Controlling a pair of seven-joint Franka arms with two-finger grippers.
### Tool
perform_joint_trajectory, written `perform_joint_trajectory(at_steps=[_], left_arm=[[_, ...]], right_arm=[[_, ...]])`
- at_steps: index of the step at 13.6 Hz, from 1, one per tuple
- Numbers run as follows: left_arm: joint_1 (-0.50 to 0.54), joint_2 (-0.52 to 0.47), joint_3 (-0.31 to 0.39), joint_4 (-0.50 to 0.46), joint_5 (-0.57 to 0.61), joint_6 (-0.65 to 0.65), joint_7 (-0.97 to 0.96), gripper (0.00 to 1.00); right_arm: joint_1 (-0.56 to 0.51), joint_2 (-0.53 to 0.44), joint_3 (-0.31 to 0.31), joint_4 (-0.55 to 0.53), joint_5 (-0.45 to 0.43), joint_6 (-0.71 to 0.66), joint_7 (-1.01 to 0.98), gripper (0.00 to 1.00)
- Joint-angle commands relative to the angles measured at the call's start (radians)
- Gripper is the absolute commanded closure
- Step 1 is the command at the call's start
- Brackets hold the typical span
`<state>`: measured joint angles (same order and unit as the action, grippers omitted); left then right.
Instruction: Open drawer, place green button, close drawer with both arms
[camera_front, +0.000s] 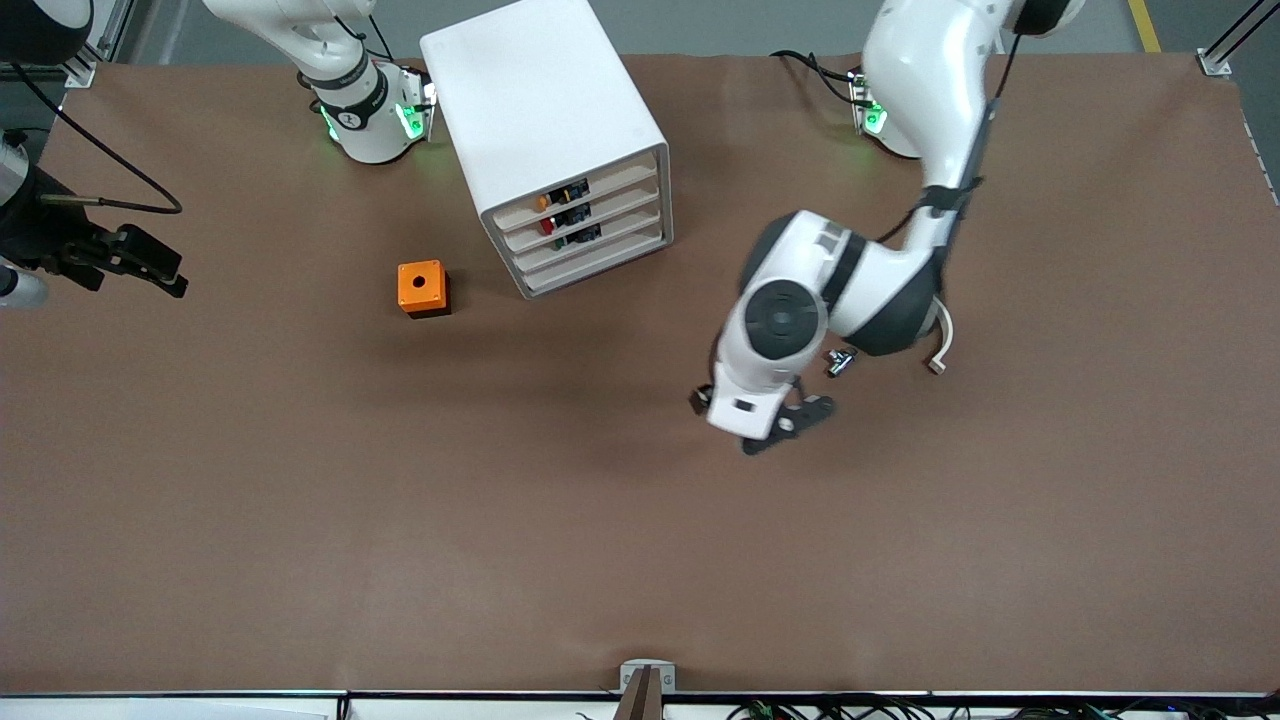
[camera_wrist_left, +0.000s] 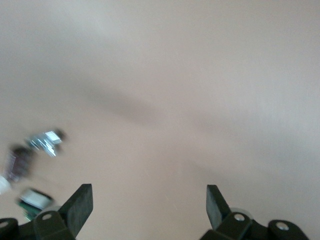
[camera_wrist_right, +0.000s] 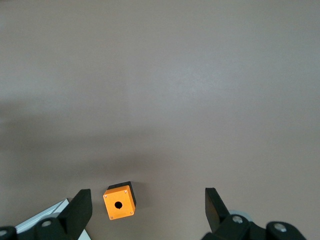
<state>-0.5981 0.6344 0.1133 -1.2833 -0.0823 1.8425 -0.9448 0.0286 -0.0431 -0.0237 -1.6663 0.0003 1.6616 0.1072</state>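
Left pincer (camera_front: 775, 430), wide open and empty, hovered over the table (camera_front: 400, 520); the button (camera_front: 562, 240), seen only from the front, sat at ten o'clock inside the shut drawer (camera_front: 610, 236); the right pincer (camera_front: 170, 272) waited open, empty

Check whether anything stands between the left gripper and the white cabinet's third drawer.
Nothing visible does. Only bare brown table lies between the open left gripper and the shut white slotted-front third drawer. The orange box with a round hole sits beside the cabinet, toward the right arm's end.

text: none legible | labels: none | brands: none | numbers: none
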Motion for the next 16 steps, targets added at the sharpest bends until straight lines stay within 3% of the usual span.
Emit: perform_joint_trajectory(at_steps=[1, 13, 16], left_arm=[[0.087, -0.103, -0.007, -0.028, 0.065, -0.064, 0.079, 0.0], [0.391, -0.432, -0.014, -0.039, 0.098, -0.359, 0.624, 0.0], [0.414, -0.54, -0.017, -0.135, 0.088, -0.368, 0.672, 0.0]], right_arm=[[0.001, -0.026, 0.004, -0.021, -0.016, 0.001, -0.001, 0.0], [-0.003, -0.026, 0.004, -0.021, -0.02, -0.006, -0.003, 0.0], [0.002, -0.028, 0.007, -0.02, -0.045, -0.006, -0.001, 0.0]])
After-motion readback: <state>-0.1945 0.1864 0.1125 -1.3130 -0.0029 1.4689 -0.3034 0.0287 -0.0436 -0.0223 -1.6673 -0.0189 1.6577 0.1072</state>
